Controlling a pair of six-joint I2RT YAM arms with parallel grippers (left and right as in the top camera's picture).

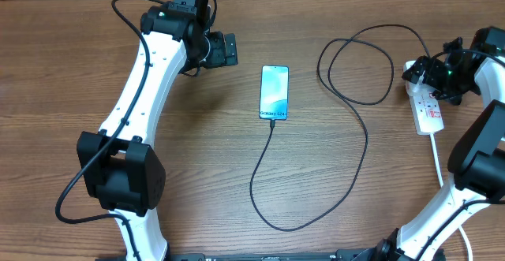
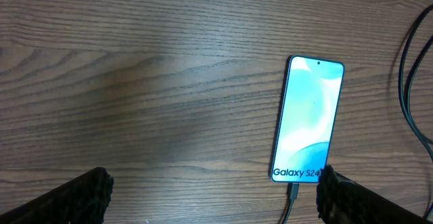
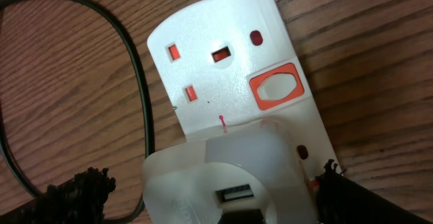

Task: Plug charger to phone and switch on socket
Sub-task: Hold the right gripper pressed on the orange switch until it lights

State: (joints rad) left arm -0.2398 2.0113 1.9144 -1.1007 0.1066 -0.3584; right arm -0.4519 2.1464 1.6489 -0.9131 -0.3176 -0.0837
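Note:
The phone (image 1: 274,92) lies face up mid-table with its blue screen lit; the left wrist view shows it (image 2: 308,119) reading "Galaxy S24". The charger (image 1: 357,162) is a thin black cable, and its connector tip (image 2: 292,191) sits in the phone's bottom edge. It loops right toward the socket (image 1: 428,103). My left gripper (image 1: 230,50) hovers open to the phone's left, holding nothing. My right gripper (image 1: 426,73) hangs open over the socket's far end, its fingers either side of a white adapter (image 3: 223,183) plugged into the socket (image 3: 223,61). A red-rimmed switch (image 3: 274,90) shows beside the holes.
The socket's white cord (image 1: 436,154) runs toward the table's front right. Loops of the black cable (image 3: 139,82) lie just left of the socket. Both white arms rise from the front edge, the left arm (image 1: 142,95) crossing the table's left side.

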